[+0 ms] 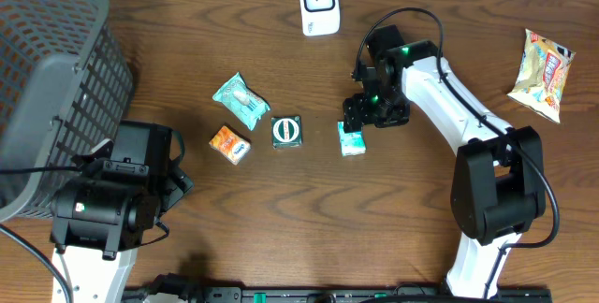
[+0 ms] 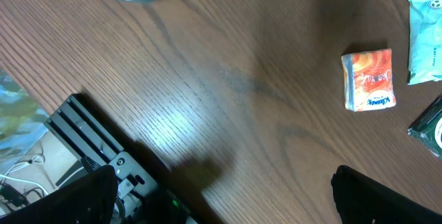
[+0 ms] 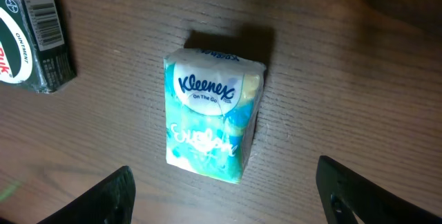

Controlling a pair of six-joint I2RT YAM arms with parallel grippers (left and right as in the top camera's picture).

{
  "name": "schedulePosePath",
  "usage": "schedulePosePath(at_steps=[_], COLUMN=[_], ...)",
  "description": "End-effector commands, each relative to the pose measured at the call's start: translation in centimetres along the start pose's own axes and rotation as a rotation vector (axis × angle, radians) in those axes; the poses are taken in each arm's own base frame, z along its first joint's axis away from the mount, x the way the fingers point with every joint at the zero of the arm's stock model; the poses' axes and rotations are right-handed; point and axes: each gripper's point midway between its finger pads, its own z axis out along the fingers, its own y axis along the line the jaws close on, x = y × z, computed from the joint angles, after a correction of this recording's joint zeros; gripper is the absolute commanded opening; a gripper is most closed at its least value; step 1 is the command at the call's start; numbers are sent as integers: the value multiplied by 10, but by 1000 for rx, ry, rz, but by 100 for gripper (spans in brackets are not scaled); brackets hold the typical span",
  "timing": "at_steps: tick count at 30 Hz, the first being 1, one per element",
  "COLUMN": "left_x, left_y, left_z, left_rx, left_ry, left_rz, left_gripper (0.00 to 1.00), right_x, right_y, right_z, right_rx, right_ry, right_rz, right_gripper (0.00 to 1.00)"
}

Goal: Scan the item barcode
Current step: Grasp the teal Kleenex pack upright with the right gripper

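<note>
**Item:** Kleenex tissue pack (image 3: 213,117), soft film wrap, lying flat on the desk (image 1: 440,22) with its brand face up, near the centre. No barcode shows on the upper face; it is probably underneath or on a side.

**Right pincer** (image 3: 224,191): poised over the pack, fingers spread wide on either side of its near end, holding nothing.

**Neighbours:** green ointment box (image 3: 31,41) just to one side of the pack, apart from it, its own barcode on a side face. Further along the row are an orange pack (image 1: 229,144) and a teal packet (image 1: 241,95).

**Scanner** (image 1: 319,4): white unit standing at the far desk edge, well apart from the pack.

**Periphery:** snack bag (image 1: 543,74) on the far right, grey basket (image 1: 47,79) on the left.

**Left pincer** (image 2: 222,186): wide, empty, idle near the basket.

**Hazards, as judged:**
- The pack sits slightly askew to the fingers, so a pinch could twist it or let the slick film slip.
- Squeezing hard may crush the soft pack and wrinkle the code.
- With the code's face unknown, the wrong side may be presented to the scanner.
- A wide finger could nudge the ointment box.
</note>
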Motion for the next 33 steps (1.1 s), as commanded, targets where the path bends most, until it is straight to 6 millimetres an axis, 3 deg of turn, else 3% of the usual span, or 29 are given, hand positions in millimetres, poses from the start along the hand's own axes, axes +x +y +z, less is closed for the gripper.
schedulePosePath(at_steps=[1, 14, 20, 24, 33], left_x=[-5, -5, -5, -5, -5], left_y=[1, 1, 1, 1, 1], left_z=[-5, -5, -5, -5, -5], left_rx=[4, 4, 4, 4, 4], left_ry=[-25, -25, -25, -25, -25], left_rz=[-20, -20, -20, -20, -20], left_gripper=[98, 98, 97, 98, 97], right_x=[4, 1, 6, 13, 28], right_y=[-2, 4, 15, 10, 1], right_z=[9, 13, 29, 46, 72], right_rx=[9, -34, -125, -128, -123], right_ry=[23, 9, 8, 8, 14], right_rz=[5, 28, 26, 63, 88], right_gripper=[78, 72, 61, 59, 36])
